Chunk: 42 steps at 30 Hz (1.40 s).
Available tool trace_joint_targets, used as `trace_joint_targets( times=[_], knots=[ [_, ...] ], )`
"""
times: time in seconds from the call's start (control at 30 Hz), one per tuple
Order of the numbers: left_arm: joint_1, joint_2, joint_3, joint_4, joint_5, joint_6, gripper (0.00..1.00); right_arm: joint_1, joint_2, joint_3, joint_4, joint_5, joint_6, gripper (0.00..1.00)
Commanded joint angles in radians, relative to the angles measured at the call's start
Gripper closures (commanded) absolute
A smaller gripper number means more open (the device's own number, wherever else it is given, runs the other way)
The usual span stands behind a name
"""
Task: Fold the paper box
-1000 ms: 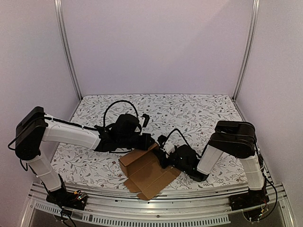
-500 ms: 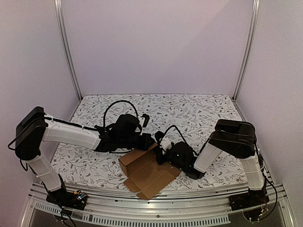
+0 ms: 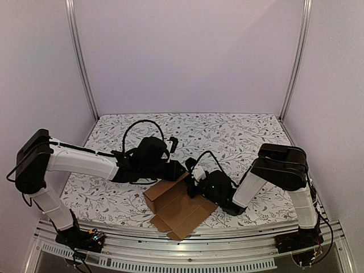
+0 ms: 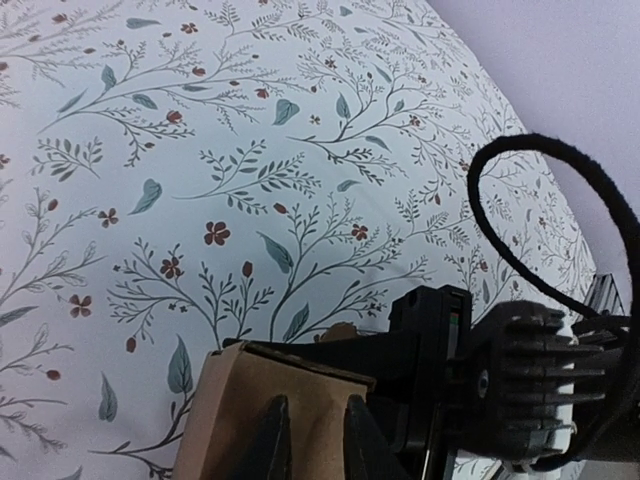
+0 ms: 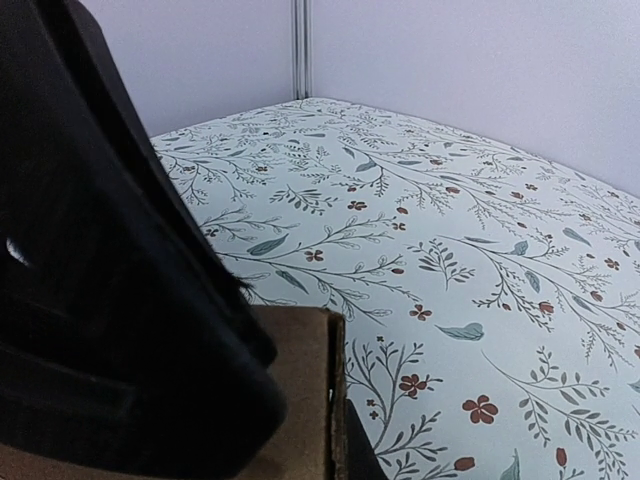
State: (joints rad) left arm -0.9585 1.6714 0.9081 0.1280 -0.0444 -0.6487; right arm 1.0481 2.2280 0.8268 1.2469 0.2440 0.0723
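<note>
Box (image 3: 177,206): brown cardboard, part folded, near middle of the table (image 3: 244,133), between both arms.
Left gripper (image 4: 312,440): fingers a narrow gap apart at the raised far flap; whether it grips, I cannot tell.
Right gripper (image 3: 193,183): closed on the box's right edge.

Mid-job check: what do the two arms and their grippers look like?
The left arm and right arm have white shell links and bulky black joint housings. The left gripper and right gripper are black and two-fingered. A thin black cable loops above each wrist. No markings show.
</note>
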Motion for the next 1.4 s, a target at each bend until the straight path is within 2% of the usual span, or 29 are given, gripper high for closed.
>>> trace_joint_targets(
  times=[0.0,0.07,0.27,0.43,0.63,0.73,0.87,1.0,1.13,1.23,1.37],
  knots=[
    [-0.014,-0.062,-0.011,-0.142,-0.066,0.018,0.78,0.007,-0.021,0.008,-0.027,0.018,-0.011,1.00],
    [-0.014,-0.091,-0.014,-0.182,-0.086,0.026,0.72,0.008,-0.019,0.007,-0.032,0.009,-0.012,1.00],
    [-0.014,-0.176,-0.017,-0.277,-0.111,0.044,0.64,0.012,-0.042,-0.009,-0.063,-0.030,-0.033,1.00],
    [-0.014,-0.257,-0.021,-0.391,-0.153,0.059,0.59,0.011,-0.112,-0.017,-0.182,-0.088,-0.081,1.00],
    [-0.013,-0.404,-0.056,-0.483,-0.216,0.060,0.55,0.004,-0.295,0.057,-0.631,-0.163,-0.215,1.00],
    [-0.013,-0.484,-0.071,-0.529,-0.257,0.061,0.54,-0.016,-0.384,0.141,-0.927,-0.228,-0.303,1.00],
    [-0.013,-0.578,-0.091,-0.578,-0.290,0.060,0.54,-0.030,-0.452,0.335,-1.401,-0.284,-0.447,1.00],
    [-0.013,-0.667,-0.133,-0.591,-0.292,0.047,0.53,-0.060,-0.467,0.540,-1.788,-0.304,-0.591,1.00],
    [-0.013,-0.737,-0.178,-0.586,-0.269,0.034,0.53,-0.062,-0.433,0.752,-2.135,-0.195,-0.691,1.00],
    [-0.013,-0.780,-0.207,-0.586,-0.252,0.026,0.53,-0.062,-0.378,0.874,-2.359,-0.155,-0.734,1.00],
    [-0.014,-0.817,-0.240,-0.573,-0.229,0.021,0.53,-0.066,-0.312,0.993,-2.552,-0.095,-0.747,1.00]
  ],
)
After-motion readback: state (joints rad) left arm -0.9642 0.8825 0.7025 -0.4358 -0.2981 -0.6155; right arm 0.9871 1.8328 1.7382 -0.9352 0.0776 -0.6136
